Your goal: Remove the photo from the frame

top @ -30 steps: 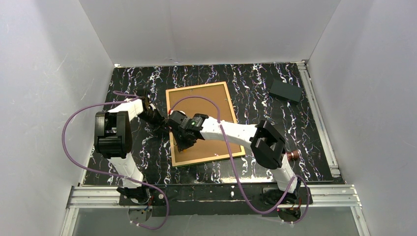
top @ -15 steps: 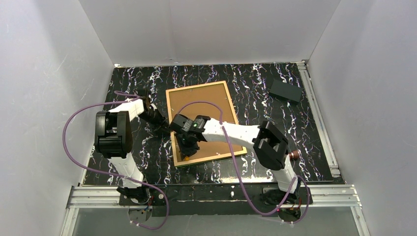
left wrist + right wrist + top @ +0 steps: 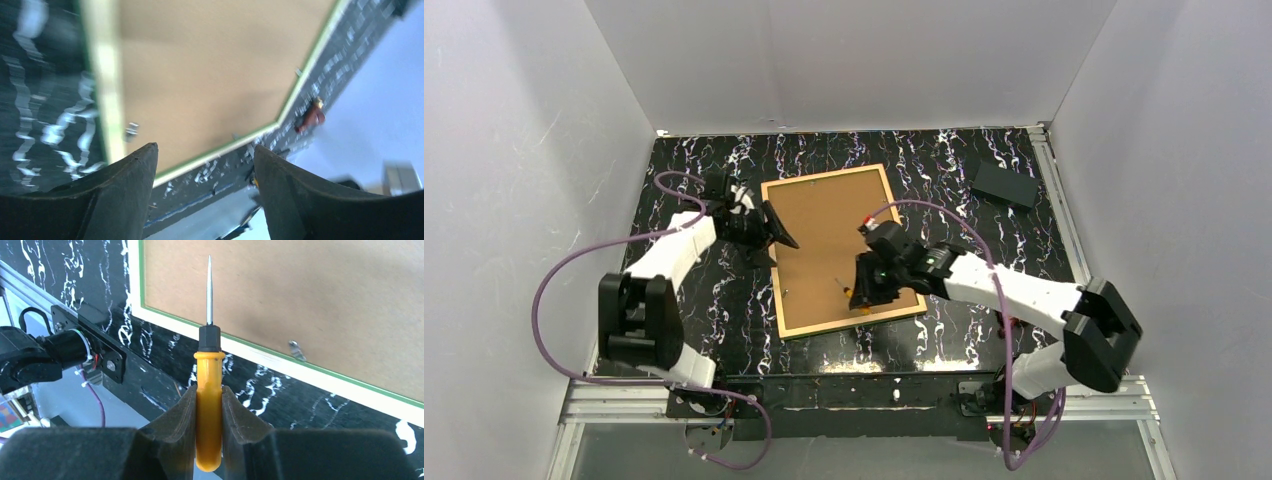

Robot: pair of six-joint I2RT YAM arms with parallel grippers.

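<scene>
Frame (image 3: 824, 329) lies back-up (brown backing (image 3: 834, 245) showing). Left gripper (image 3: 774, 235) gapes empty at its left edge; right gripper (image 3: 209, 395) clamps a screwdriver (image 3: 208, 370).

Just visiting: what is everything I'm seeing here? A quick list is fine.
table: one, black with white marbling, inside white walls
frame: one, cream back with green edge, face down mid-table
backing panel: one, brown, set in the frame
metal clip: at least two, silver, at the panel's edge
block: one, dark grey, table's far right
small object: one, reddish-brown, table's near right
screwdriver: one, yellow handle, in the right gripper
left gripper: one, black, open, at the frame's left edge
right gripper: one, black, shut on the screwdriver, over the frame's near right
</scene>
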